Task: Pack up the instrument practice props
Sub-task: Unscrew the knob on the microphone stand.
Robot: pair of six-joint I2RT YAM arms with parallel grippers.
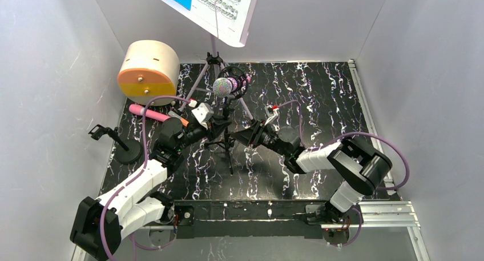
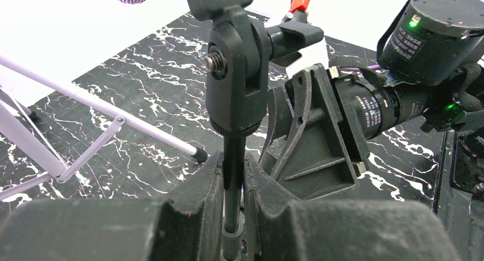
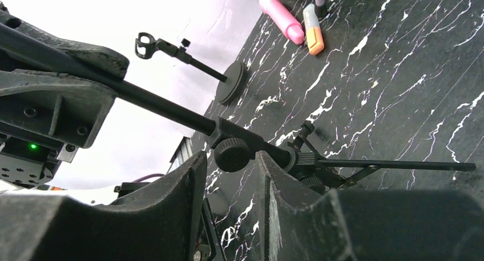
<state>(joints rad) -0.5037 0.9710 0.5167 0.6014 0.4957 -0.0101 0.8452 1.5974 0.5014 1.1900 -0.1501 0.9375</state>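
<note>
1. Item in hand: silver-mesh purple mic [image 1: 222,87] in a black ring mount. It stands on its tripod [image 1: 229,158] mid-desk [image 1: 319,101], between my 2 arms.
2. Key relation: the tripod pole [image 2: 234,149] stands upright, its long axis square to my left jaws but aslant across my right. I reach it from the left higher up, and from the right lower down at the leg collar. Both arms are equally near.
3. My left jaws: closed on the tripod pole just under the swivel head [image 2: 237,72], with pads [image 2: 188,207] pressed to both sides.
4. My right jaws: open, straddling the collar knob [image 3: 231,152] with a thin gap showing on each side. Nothing is held.
5. Judgement: the next move calls for the right jaws to close square on that knob while the left steadies the pole. A skewed bite could slip off so small and round a part.
6. Materials: pole thin, smooth, black; knob ridged and black; legs slim rods, splayed; mic head a rounded glittery mesh; jaw pads dark and rough.
7. Not yet packed:
   - pink handheld microphone [image 1: 147,112], a smooth tube lying flat at left rear
   - lilac music stand [image 1: 213,47], thin pale tubing, at rear centre
   - blue and white sheet music [image 1: 220,7], flat paper resting on the stand
8. Also present: cream drum-shaped box [image 1: 147,71] with an orange face, and a small black round-based stand [image 1: 126,152] at left.
</note>
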